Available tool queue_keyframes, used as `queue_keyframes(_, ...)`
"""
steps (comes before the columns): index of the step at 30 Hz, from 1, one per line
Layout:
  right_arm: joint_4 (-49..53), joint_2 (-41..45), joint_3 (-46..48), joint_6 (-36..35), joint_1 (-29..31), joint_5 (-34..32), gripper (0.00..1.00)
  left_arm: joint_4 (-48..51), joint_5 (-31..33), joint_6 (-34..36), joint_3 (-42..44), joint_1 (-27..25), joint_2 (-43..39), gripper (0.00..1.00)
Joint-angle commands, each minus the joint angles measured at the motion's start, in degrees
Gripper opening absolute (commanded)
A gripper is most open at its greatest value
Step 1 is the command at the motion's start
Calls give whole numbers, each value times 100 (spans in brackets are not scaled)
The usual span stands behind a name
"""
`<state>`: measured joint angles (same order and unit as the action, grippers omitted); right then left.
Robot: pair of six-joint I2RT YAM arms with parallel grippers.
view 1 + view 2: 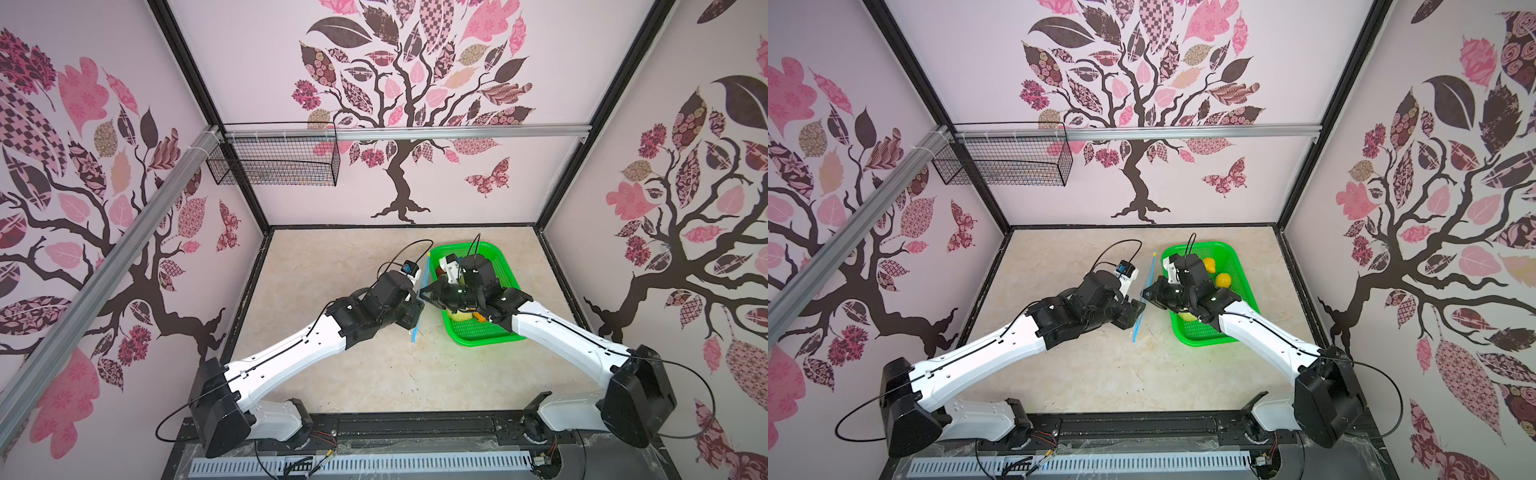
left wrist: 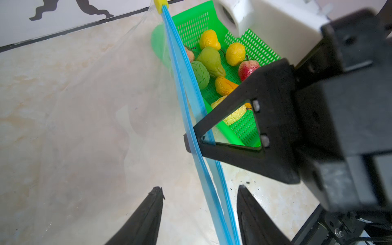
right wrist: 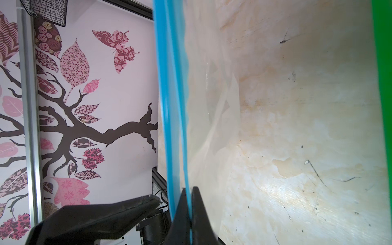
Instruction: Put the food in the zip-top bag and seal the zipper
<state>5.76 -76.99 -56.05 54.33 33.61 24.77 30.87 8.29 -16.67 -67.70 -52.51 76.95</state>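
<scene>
left wrist view gives you the clearest read. the counter [image 1: 374, 374] carries everything. the zip-top bag [image 2: 95, 106] stands on it mouth-edge up, between the two arms and just beside the green basket [image 2: 192, 27]. its clear body drapes down onto the counter on the side away from the basket. you can take it that the bag is held raised like this to keep its mouth next to the food [image 2: 212, 61], which all lies in the basket, with none in the bag yet.

the right gripper [image 2: 192, 141] is clamped tight on the zipper [image 2: 185, 84] about midway along, acting as the hanger. the left gripper [image 2: 199, 189] has its jaws parted, one on each side of the strip nearer the robot's base, and grips nothing. it is probably lined up to take one lip so you can pull the mouth apart.

the zipper's long axis runs from the robot's base toward the back wall, leaning slightly, with the yellow slider tab [image 2: 160, 3] at the far end.
</scene>
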Motion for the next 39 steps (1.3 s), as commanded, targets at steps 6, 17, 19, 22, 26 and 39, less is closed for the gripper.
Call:
queue_keyframes(6, -128, -17, -160, 257, -21, -152, 0, -73, 177, 260, -24, -13, 286, 55)
queue_keyframes(17, -71, 71, -104, 214, -18, -276, 0, 39, 495, 172, -16, -25, 347, 49)
queue_keyframes(19, -41, 95, -99, 185, -20, -328, 0, 81, 638, 164, -28, -22, 311, 48)
queue_keyframes(22, 13, 99, -104, 128, -21, -368, 0, 123, 709, 155, -1, -23, 251, 47)
queue_keyframes(26, 33, 79, -79, 96, -20, -386, 0, 161, 693, 131, 4, -23, 216, 47)
queue_keyframes(39, 257, 50, -102, -339, 190, -821, 0, 229, 1198, 66, -42, -22, 335, 45)
